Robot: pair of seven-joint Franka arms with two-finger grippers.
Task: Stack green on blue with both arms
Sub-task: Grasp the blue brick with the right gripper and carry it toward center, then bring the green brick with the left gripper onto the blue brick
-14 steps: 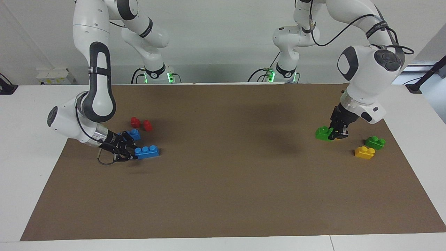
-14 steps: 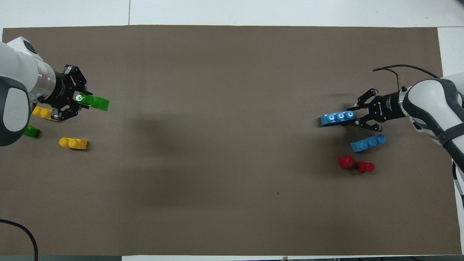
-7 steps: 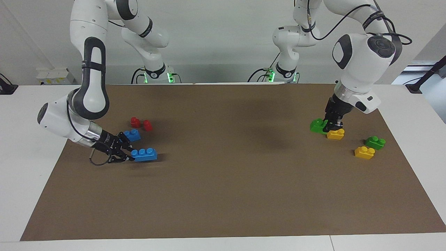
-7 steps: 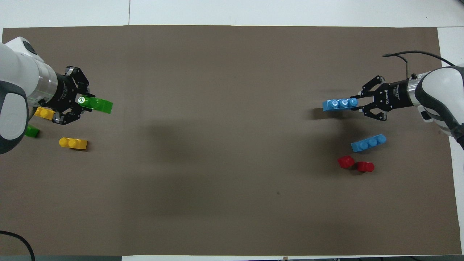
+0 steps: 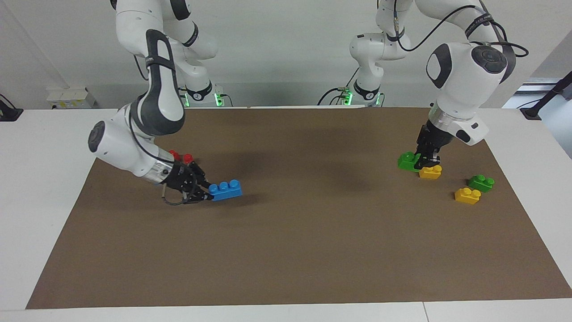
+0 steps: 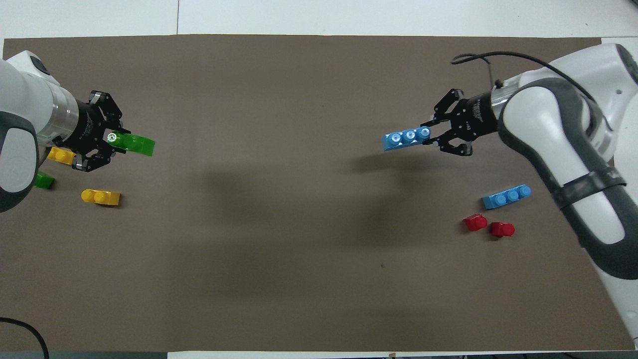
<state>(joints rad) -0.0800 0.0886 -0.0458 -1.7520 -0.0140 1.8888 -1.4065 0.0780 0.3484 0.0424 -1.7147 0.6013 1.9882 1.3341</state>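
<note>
Pinching one end of the bright blue three-stud plastic toy brick between the fingers of the right gripper, studs up and roughly level, and holding it well above the brown paper mat, between the mat's middle and its right-arm end. Leaving most of the studded top uncovered that way (a sensible hold, at a guess, for receiving another brick from above).

Clamping the small bright green two-stud plastic toy brick in the left gripper by one end, the rest sticking out toward the mat's middle, well clear of the mat at its left-arm end. Probably gripping it at the end to keep the underside free for pressing down onto the blue studs. Stacking not yet done, the two bricks being well apart.

Lying unused on the mat: one yellow two-stud brick directly under the left gripper, another yellow brick and a second green brick at the same end; a second blue brick and a pair of small red pieces at the right-arm end.

Covering most of a white tabletop (the mat, that is), flat and matte, with a plain pale wall rising at the robots' side.
</note>
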